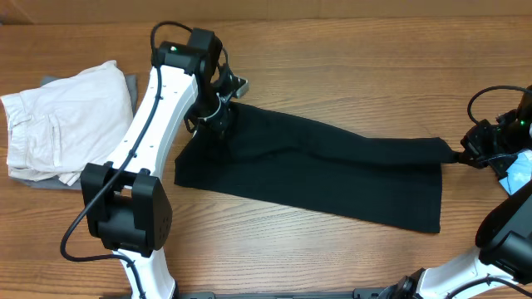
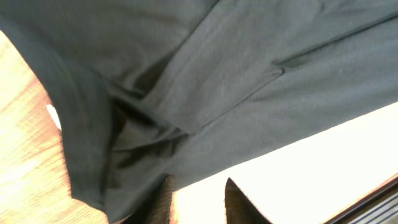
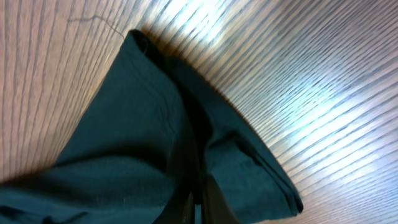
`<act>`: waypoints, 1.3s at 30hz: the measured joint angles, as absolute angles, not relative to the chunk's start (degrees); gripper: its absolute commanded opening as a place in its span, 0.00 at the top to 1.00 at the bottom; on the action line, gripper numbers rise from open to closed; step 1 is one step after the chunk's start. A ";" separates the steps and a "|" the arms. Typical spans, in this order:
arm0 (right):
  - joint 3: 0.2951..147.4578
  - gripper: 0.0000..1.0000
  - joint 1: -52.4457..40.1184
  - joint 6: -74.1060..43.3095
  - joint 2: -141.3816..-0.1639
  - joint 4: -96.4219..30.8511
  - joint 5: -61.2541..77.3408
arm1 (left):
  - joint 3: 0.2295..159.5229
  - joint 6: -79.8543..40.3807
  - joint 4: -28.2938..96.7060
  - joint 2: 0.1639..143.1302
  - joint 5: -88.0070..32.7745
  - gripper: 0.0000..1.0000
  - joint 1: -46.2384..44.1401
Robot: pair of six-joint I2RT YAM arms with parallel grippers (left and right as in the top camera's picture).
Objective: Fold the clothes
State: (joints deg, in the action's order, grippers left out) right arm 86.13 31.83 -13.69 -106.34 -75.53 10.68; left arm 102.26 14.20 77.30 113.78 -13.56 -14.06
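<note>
Overhead: the shirt (image 1: 332, 170) lies spread on the counter (image 1: 332, 66), left end effector (image 1: 218, 116) at its upper-left corner, right end effector (image 1: 460, 154) at its right corner. Left wrist: fingers (image 2: 242, 205) partly parted, gripping nothing. Right wrist: closed, pinching the shirt.

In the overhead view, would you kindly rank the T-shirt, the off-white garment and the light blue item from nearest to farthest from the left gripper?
From the left gripper:
1. T-shirt: right beneath it, spread across mid-table.
2. off-white garment: folded, off to the left edge.
3. light blue item: far across, at the right edge.
</note>
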 measured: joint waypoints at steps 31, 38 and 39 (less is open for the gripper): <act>85.91 0.96 31.83 -14.76 -106.34 -73.25 9.87 | 82.50 10.02 56.45 113.78 -11.33 0.51 -17.56; 85.91 0.96 31.83 -14.76 -106.34 -73.14 9.89 | 79.42 8.86 49.17 113.78 -13.21 0.72 -17.54; 85.91 0.96 31.83 -14.79 -106.34 -73.17 9.98 | 78.63 8.69 48.60 113.78 -13.30 0.78 -17.54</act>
